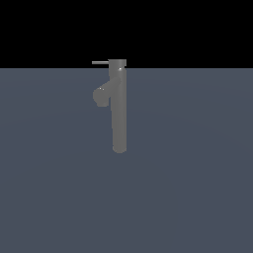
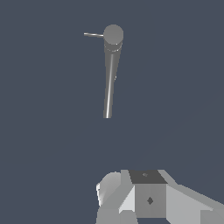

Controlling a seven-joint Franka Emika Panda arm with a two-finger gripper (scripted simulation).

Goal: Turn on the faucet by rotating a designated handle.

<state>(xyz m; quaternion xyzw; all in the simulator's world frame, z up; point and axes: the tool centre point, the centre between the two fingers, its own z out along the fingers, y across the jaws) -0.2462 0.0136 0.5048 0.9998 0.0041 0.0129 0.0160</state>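
Note:
The faucet (image 1: 119, 113) is a tall matte grey column standing on a dark blue-grey floor. A stubby angled spout (image 1: 101, 95) branches off toward the exterior view's left. From its cap, the handle (image 1: 100, 63), a thin straight grey rod, juts level toward the same side. The wrist view looks down on the faucet (image 2: 110, 74) from above and some way off, with the handle (image 2: 93, 34) sticking out of the round cap. Pale grey and white blocky parts of my gripper (image 2: 148, 197) fill that frame's edge, far from the faucet; no separate fingers can be made out. The exterior view shows no arm.
A flat dark blue-grey floor (image 1: 188, 188) surrounds the faucet on all sides, under a black background. No other objects show in either view.

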